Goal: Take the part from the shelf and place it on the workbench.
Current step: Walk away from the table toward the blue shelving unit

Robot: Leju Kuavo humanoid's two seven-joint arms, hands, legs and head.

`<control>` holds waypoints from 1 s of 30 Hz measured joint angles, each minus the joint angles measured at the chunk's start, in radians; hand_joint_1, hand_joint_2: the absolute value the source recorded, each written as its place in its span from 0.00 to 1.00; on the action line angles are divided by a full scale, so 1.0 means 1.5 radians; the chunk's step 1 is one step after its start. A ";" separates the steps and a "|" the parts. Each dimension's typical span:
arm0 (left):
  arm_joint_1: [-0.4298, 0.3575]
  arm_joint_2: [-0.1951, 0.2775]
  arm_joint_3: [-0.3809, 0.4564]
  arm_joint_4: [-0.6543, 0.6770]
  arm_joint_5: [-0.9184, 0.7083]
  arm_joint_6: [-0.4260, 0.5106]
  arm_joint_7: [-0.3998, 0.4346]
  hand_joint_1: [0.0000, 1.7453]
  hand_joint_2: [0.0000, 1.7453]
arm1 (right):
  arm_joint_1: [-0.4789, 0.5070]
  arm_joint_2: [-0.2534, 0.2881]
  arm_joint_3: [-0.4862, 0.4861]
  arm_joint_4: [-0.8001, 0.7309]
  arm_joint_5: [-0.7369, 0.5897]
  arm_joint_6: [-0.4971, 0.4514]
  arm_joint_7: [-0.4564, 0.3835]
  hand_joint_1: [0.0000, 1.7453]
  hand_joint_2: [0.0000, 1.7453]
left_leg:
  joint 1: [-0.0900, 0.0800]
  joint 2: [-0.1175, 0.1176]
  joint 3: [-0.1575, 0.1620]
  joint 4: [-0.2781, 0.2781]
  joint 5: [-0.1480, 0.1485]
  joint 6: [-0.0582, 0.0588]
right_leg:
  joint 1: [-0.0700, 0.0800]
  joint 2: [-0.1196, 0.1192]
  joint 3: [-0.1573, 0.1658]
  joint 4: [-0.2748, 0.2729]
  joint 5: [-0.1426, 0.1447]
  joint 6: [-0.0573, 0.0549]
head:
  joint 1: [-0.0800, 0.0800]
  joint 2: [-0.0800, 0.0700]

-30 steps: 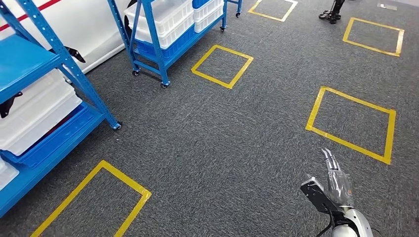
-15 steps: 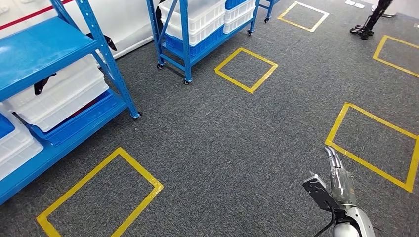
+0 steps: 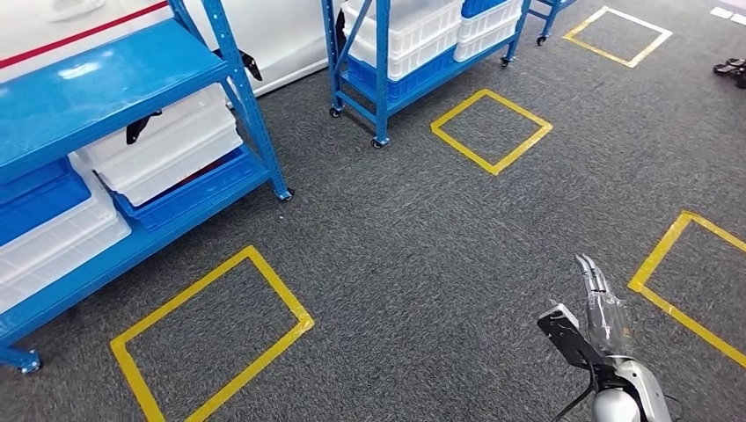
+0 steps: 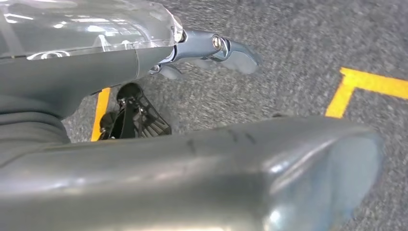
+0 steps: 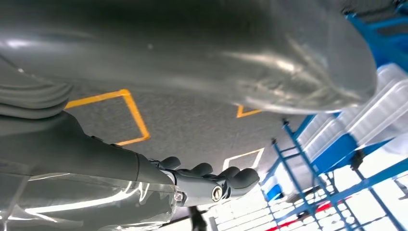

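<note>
A blue shelf (image 3: 106,79) stands at the left of the head view, with white bins (image 3: 167,145) and blue bins on its lower level. A small black piece (image 3: 141,126) hangs at the edge of one white bin, and another (image 3: 249,63) sticks out behind the shelf post. My right hand (image 3: 598,312) hangs at the lower right over the carpet, fingers straight and close together, holding nothing. The right wrist view shows that hand (image 5: 144,57) with its dark fingers (image 5: 216,180) empty. My left hand (image 4: 144,159) hangs above the floor, its fingers (image 4: 231,48) stretched out and empty.
A second blue wheeled shelf (image 3: 378,70) with stacked white and blue bins stands at the back. Yellow tape squares (image 3: 211,334) (image 3: 491,130) mark the grey carpet, and another runs beside my right hand (image 3: 686,299).
The whole picture has shifted right as the camera turned towards the shelves; the near shelf now shows more. My right hand keeps the same pose.
</note>
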 joint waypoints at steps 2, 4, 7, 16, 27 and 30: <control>0.003 -0.001 0.000 0.000 0.000 -0.001 -0.001 0.00 0.00 | -0.004 0.002 0.001 0.001 0.002 0.000 0.001 0.00 0.00 | -0.001 0.005 0.025 -0.046 0.034 0.003 | 0.002 -0.014 0.002 0.001 -0.001 -0.001 | 0.000 0.000; 0.003 -0.001 0.000 0.000 0.000 0.000 -0.001 0.00 0.00 | -0.008 0.002 0.002 0.002 0.005 0.000 0.002 0.00 0.00 | -0.006 0.028 0.075 -0.142 0.075 0.012 | 0.005 -0.027 0.005 0.001 -0.003 0.000 | 0.000 0.000; 0.002 -0.001 0.000 0.000 0.000 0.004 0.000 0.00 0.00 | -0.012 0.003 0.003 0.004 0.009 0.000 0.003 0.00 0.00 | -0.014 0.042 0.098 -0.196 0.089 0.023 | 0.007 -0.043 0.007 0.002 -0.005 0.007 | 0.000 0.000; 0.004 -0.005 0.001 0.000 0.006 0.005 0.004 0.00 0.00 | -0.016 0.004 0.007 0.011 0.015 -0.003 0.006 0.00 0.00 | -0.003 -0.013 0.100 -0.213 0.110 0.038 | -0.008 0.018 -0.077 0.182 -0.084 0.037 | 0.000 0.000; 0.004 -0.007 0.001 0.000 0.007 0.000 0.015 0.00 0.00 | -0.018 0.002 0.004 0.014 0.016 -0.003 0.007 0.00 0.00 | 0.007 -0.027 0.055 -0.140 0.068 -0.002 | -0.016 0.025 0.003 -0.004 0.005 0.014 | 0.000 0.000; 0.002 -0.007 0.001 0.000 0.010 -0.003 0.018 0.00 0.00 | -0.015 0.002 0.003 0.016 0.014 -0.003 0.006 0.00 0.00 | 0.009 0.000 -0.006 -0.013 0.015 -0.008 | -0.012 0.004 0.004 -0.005 0.004 0.009 | 0.000 0.000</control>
